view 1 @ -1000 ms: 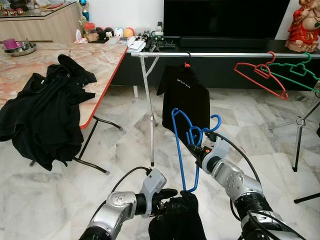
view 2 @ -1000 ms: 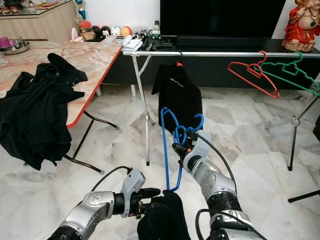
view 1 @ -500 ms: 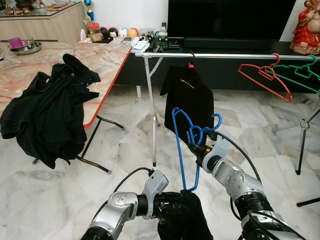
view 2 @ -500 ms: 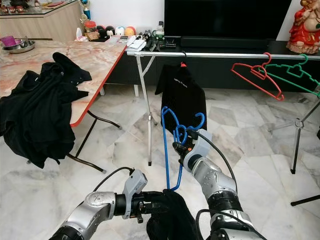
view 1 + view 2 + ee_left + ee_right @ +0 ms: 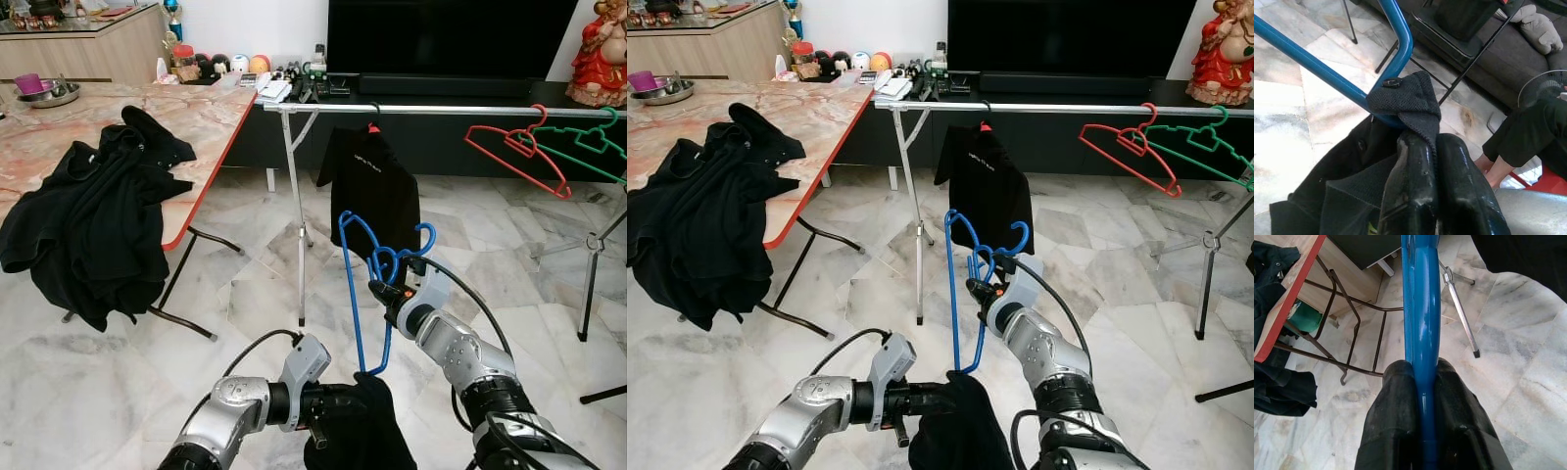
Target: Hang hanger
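Right gripper (image 5: 384, 291) is clamped tight on the blue hanger (image 5: 355, 294), holding it upright in front of the robot, below and short of the clothes rail (image 5: 441, 110). Left gripper (image 5: 1422, 147) is closed on a fold of the black garment (image 5: 362, 431), pinching it at the hanger's lower corner. Little has changed in the last second: the garment has crept slightly along that corner, and the left gripper has closed on it. Dressing looks unfinished, so hanging isn't close yet.
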Controlling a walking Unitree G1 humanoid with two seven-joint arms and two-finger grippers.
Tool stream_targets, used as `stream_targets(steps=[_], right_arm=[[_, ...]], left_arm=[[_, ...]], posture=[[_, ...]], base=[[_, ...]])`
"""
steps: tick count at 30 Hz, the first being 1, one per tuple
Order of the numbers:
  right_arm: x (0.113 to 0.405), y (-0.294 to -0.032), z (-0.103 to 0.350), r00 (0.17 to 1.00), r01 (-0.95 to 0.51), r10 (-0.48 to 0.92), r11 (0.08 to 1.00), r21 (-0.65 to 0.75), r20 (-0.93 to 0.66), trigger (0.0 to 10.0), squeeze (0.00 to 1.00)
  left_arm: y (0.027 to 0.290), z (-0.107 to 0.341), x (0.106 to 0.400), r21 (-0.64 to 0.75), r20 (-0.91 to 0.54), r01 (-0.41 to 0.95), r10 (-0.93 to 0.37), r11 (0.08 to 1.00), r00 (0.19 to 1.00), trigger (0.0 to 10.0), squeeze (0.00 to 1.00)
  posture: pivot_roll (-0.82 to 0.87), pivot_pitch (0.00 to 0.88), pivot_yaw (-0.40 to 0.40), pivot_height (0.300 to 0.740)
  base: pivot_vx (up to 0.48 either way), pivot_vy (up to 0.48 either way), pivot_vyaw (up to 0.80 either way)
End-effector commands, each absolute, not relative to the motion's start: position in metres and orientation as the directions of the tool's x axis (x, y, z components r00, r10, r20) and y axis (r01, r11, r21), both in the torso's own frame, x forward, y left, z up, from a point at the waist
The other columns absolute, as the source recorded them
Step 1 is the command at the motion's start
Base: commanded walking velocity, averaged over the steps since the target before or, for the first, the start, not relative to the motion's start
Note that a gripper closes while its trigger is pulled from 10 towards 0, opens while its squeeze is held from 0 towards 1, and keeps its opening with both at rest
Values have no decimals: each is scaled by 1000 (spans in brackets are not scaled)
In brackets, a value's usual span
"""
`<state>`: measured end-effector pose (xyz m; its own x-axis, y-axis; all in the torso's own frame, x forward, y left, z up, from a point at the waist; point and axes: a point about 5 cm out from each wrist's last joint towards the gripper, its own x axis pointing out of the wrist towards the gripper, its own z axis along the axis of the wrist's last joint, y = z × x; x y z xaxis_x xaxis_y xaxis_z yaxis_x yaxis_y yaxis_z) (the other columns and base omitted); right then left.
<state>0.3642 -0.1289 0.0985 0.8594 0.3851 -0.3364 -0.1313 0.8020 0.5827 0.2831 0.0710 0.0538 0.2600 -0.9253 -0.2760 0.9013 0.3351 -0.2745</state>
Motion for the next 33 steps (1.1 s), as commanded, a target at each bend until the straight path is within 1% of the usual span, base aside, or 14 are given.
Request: stream_targets(steps=[1, 4, 10, 11, 13, 16, 21, 25, 30, 31, 32, 33], right_arm=[[370, -130, 112, 879, -147, 378, 794, 590, -290, 10000, 0], [370, -130, 112, 880, -146, 377, 794, 590, -289, 10000, 0], [370, -130, 111, 879, -145, 375, 799, 584, -296, 10000, 0], [368, -131, 107, 875, -143, 372, 811, 568, -310, 10000, 0], [368, -132, 105, 873, -143, 369, 819, 555, -319, 10000, 0], [361, -137, 89, 857, -137, 343, 871, 471, -385, 10000, 0], [356, -140, 77, 846, -113, 325, 884, 453, -423, 10000, 0], [344, -143, 55, 815, -93, 295, 916, 391, -499, 10000, 0], [344, -144, 55, 829, -72, 279, 912, 403, -484, 10000, 0], [348, -146, 61, 839, -79, 278, 912, 402, -468, 10000, 0], [349, -146, 62, 841, -81, 278, 913, 401, -464, 10000, 0], [350, -147, 64, 845, -82, 276, 913, 400, -457, 10000, 0]], left_arm=[[71, 54, 283, -261, -296, 909, -923, 325, 245, 0, 0], [71, 55, 284, -258, -296, 910, -923, 325, 246, 0, 0], [71, 60, 288, -258, -266, 904, -924, 342, 274, 0, 0], [71, 64, 291, -260, -244, 901, -926, 348, 287, 0, 0], [71, 65, 291, -260, -239, 900, -927, 349, 290, 0, 0], [70, 76, 295, -264, -188, 902, -935, 342, 299, 0, 0], [68, 81, 296, -267, -162, 905, -941, 332, 298, 0, 0], [64, 87, 295, -266, -135, 914, -951, 307, 280, 0, 0], [65, 87, 294, -258, -145, 915, -949, 310, 281, 0, 0], [69, 82, 293, -227, -187, 917, -939, 328, 290, 0, 0], [70, 80, 292, -218, -198, 918, -936, 332, 292, 0, 0], [72, 79, 292, -214, -212, 916, -931, 340, 296, 1451, 0]], posture=[[13, 38, -26, 740], [14, 40, -26, 740], [14, 42, -26, 740], [14, 43, -27, 740], [14, 43, -27, 740], [17, 46, -29, 740], [19, 48, -28, 740], [24, 51, -29, 740], [25, 54, -26, 740], [20, 54, -24, 740], [20, 54, -24, 740], [23, 55, -24, 740]], base=[[0, 0, 0], [0, 0, 0], [0, 0, 0], [0, 0, 0], [0, 0, 0], [0, 0, 0], [0, 0, 0], [0, 0, 0], [0, 0, 0], [0, 0, 0], [0, 0, 0], [0, 0, 0]])
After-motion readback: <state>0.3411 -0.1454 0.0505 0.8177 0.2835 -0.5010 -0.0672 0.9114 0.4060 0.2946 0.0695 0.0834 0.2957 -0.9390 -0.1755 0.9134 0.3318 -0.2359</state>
